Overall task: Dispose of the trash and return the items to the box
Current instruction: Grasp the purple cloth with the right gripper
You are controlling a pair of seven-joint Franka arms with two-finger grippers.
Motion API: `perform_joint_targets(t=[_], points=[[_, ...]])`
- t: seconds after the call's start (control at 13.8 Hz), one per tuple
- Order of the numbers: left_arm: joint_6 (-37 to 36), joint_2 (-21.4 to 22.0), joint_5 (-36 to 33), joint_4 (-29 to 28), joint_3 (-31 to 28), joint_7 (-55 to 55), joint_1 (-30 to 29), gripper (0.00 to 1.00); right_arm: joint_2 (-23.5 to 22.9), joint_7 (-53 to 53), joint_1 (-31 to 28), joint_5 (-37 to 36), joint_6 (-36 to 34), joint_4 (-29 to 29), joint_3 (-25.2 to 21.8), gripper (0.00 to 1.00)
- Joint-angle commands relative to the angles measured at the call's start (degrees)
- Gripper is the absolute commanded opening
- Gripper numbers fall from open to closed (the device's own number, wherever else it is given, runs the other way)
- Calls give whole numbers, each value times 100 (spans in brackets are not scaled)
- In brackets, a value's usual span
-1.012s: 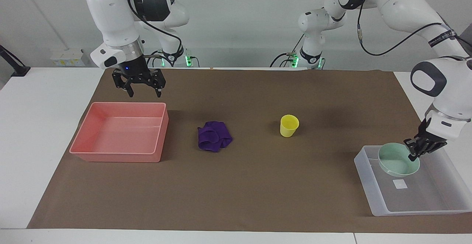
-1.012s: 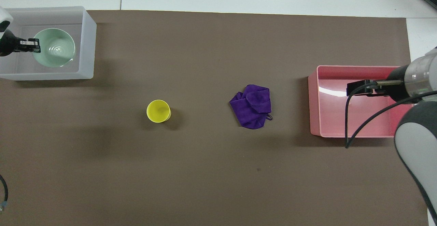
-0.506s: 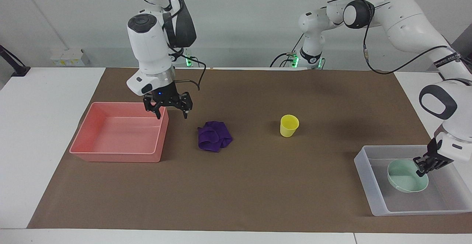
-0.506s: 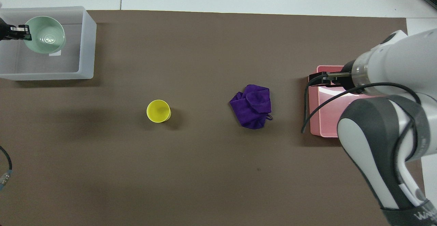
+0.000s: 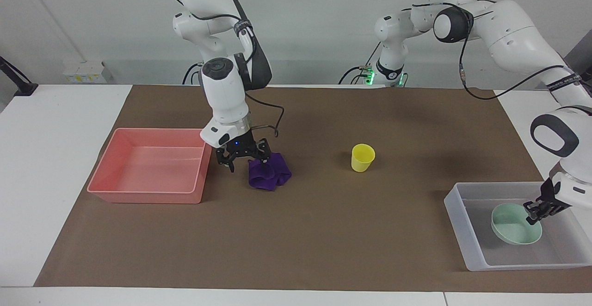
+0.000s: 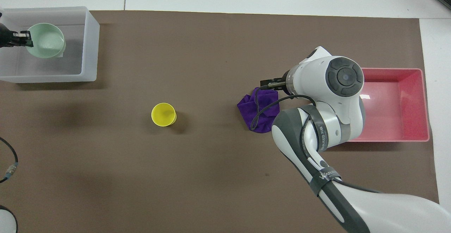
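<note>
The purple cloth wad [image 5: 273, 176] lies on the brown mat beside the pink bin; it also shows in the overhead view [image 6: 251, 109]. My right gripper [image 5: 247, 162] is open and low over the cloth's edge that faces the pink bin, with nothing in it. The yellow cup [image 5: 362, 157] stands upright mid-mat, also in the overhead view [image 6: 163, 114]. My left gripper [image 5: 536, 213] is shut on the rim of the mint-green bowl [image 5: 514, 225], which sits tilted inside the translucent box [image 5: 458, 213]. The overhead view shows the bowl [image 6: 45, 45] in the box [image 6: 90, 43].
The pink rectangular bin [image 5: 148, 195] stands empty at the right arm's end of the mat, also in the overhead view [image 6: 391, 138]. The right arm's body hides part of the cloth and the bin from above. White table borders the mat.
My right gripper moved from over the pink bin to low over the purple cloth. My left gripper lowered the bowl inside the translucent box and carried it away from the robots.
</note>
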State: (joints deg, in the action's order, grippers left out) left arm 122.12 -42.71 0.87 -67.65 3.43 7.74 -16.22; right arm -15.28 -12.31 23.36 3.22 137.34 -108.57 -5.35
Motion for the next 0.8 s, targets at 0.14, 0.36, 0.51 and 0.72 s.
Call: perform_joint_targets(t=[0.14,0.36,0.51,0.72], points=[[233,-194,142,-46,61,8,-109,0,-300,1,292,74,803,-392,-1,100],[522,-141,238,-265,61,17,-92,0,-388,280,380,74,847,-498,-1,100],[454,-115,238,-283,70,17,-100,0,-379,589,354,74,987,-639,-1,100],[366,-97,230,-301,61,26,-100,0,-388,616,354,74,1260,-893,-1,100]])
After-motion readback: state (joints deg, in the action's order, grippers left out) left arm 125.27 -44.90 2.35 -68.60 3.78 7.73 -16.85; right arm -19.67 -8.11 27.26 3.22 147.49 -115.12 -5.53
